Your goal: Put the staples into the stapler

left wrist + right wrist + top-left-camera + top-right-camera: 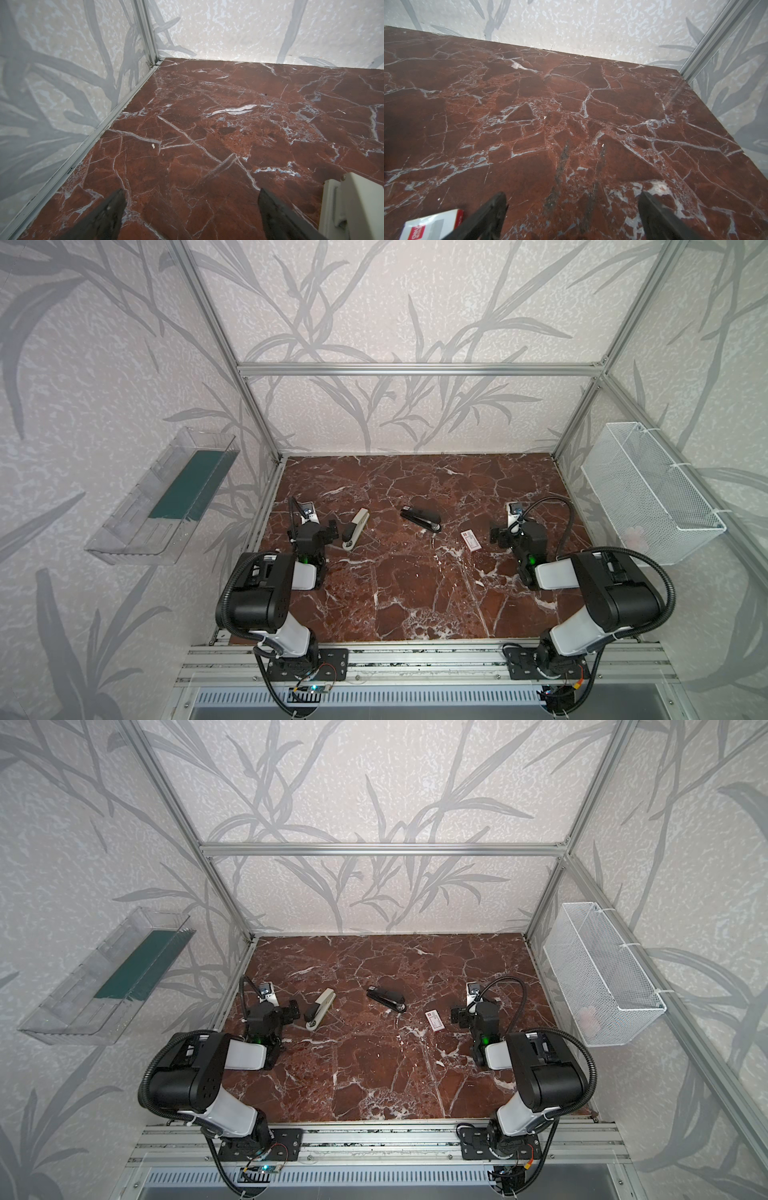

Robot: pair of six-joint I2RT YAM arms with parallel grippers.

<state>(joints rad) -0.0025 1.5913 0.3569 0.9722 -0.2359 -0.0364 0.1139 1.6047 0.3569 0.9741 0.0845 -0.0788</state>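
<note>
In both top views the table (415, 597) (374, 1077) is sitting walled on its left, far and right sides, its far half and near middle lying bare. The cream stapler (355, 529) is lying at the left, the black stapler (420, 519) near the centre, and the staple box (471, 539) right of centre (flat on the marble). Both arms are crouching elbow-high, wrists pointing toward the far wall.

In the left wrist view the left gripper (191, 191) is hanging spread wide over bare marble, gripping nothing. The cream stapler (353, 207) is lying just to its right and the left edge rail (99, 128) is running near.

In the right wrist view the right gripper (572, 195) is likewise gaping empty, with the staple box (431, 226) lying just to its left.
</note>
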